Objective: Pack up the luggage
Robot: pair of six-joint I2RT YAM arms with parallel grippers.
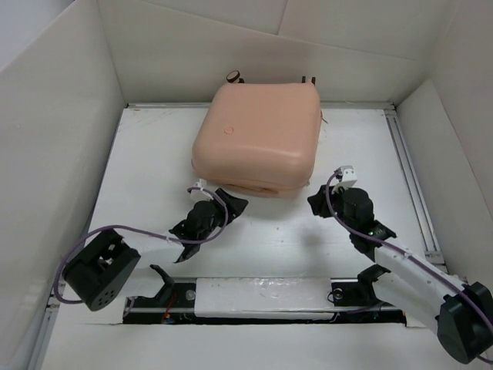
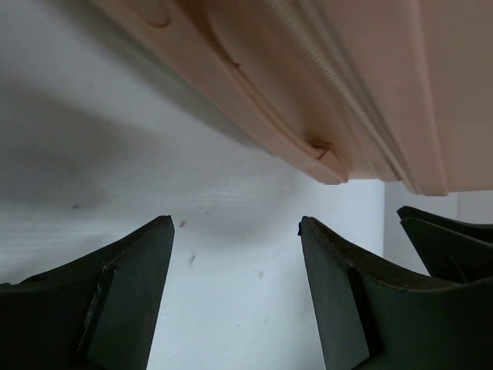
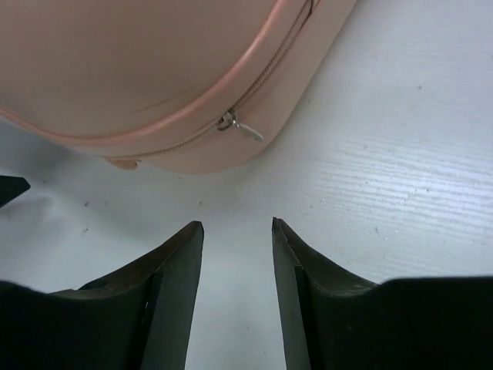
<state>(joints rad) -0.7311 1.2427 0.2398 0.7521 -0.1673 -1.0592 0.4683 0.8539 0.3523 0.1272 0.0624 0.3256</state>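
Peach-pink hard-shell luggage (image 1: pixel 258 135), zipped shut, lying flat on the bench (image 1: pixel 154 169). Left jaws and right jaws both spread, empty, just short of its near edge, not touching.

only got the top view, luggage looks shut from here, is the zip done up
Observer: In the right wrist view, the luggage zip looks closed along the stretch in view, and its pull lies against the side.
Operator: is the right end effector holding that pull
Observer: No, the right end effector is open and short of it, with only bare table between its fingers.
Operator: and the left one
Observer: The left end effector is open and empty too, just short of the luggage.
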